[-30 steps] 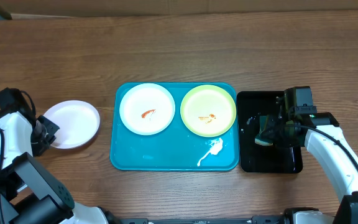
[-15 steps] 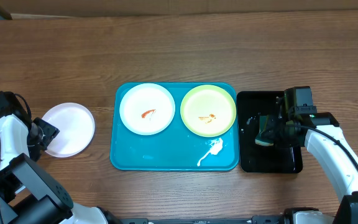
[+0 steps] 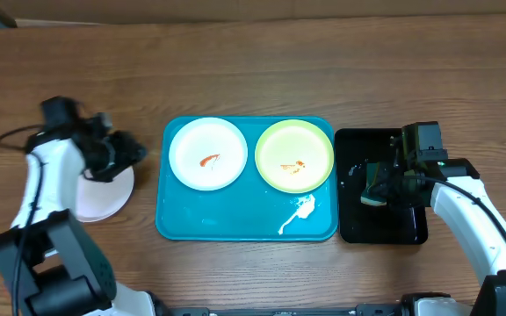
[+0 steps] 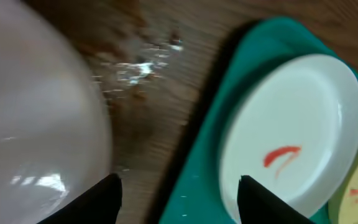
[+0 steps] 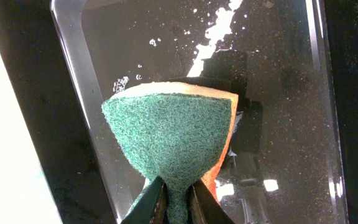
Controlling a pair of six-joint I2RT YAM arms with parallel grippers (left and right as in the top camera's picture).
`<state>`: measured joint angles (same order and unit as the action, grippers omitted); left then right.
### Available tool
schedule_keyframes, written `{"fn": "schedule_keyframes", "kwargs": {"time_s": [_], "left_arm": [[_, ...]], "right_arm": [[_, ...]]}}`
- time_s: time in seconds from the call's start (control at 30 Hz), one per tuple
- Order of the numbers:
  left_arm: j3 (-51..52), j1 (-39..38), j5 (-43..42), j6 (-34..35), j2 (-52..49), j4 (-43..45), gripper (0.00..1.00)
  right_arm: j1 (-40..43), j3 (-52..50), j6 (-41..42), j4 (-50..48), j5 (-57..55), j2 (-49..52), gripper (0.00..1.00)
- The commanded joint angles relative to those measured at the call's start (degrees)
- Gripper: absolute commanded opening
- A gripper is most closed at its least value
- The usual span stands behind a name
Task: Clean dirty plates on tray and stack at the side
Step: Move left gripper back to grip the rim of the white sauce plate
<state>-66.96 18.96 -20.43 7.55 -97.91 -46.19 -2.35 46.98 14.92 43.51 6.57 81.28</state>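
Observation:
The blue tray (image 3: 235, 219) holds a white plate (image 3: 207, 154) with a red smear and a yellow-green plate (image 3: 294, 156) with an orange smear. Another white plate (image 3: 104, 200) lies on the table left of the tray, partly under my left arm. My left gripper (image 3: 137, 151) hovers open and holds nothing, between that plate and the tray's left rim. In the left wrist view the left gripper (image 4: 179, 190) spans the gap between the table plate (image 4: 30, 124) and the smeared plate (image 4: 291, 137). My right gripper (image 5: 176, 193) is shut on a green-and-orange sponge (image 5: 173, 137) over the black tray (image 5: 278, 93).
A white foam streak (image 3: 299, 213) lies on the blue tray's front right. The black glossy tray (image 3: 411, 224) sits right of the blue tray, wet with foam specks. Bare wooden table (image 3: 253, 70) runs along the back.
My left gripper opened and let go of the white plate, which now lies on the table. The left arm then swung right toward the tray. The right arm has not moved.

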Motion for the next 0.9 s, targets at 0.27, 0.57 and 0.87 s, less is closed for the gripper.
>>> {"fn": "schedule_keyframes", "kwargs": {"time_s": [0.27, 0.57, 0.87], "left_arm": [[-1.3, -11.8, 11.8, -2.0, 0.1, 0.7, 0.68], [-1.3, -11.9, 7.1, -5.3, 0.1, 2.3, 0.71], [-1.3, -11.9, 6.7, -6.3, -0.7, 3.2, 0.70]], "right_arm": [[-0.2, -0.2, -0.1, -1.2, -1.2, 0.1, 0.04], [-0.2, -1.7, 0.0, -4.8, -1.6, 5.0, 0.04], [-0.2, -1.8, 0.0, -6.2, -1.6, 10.7, 0.09]]}}
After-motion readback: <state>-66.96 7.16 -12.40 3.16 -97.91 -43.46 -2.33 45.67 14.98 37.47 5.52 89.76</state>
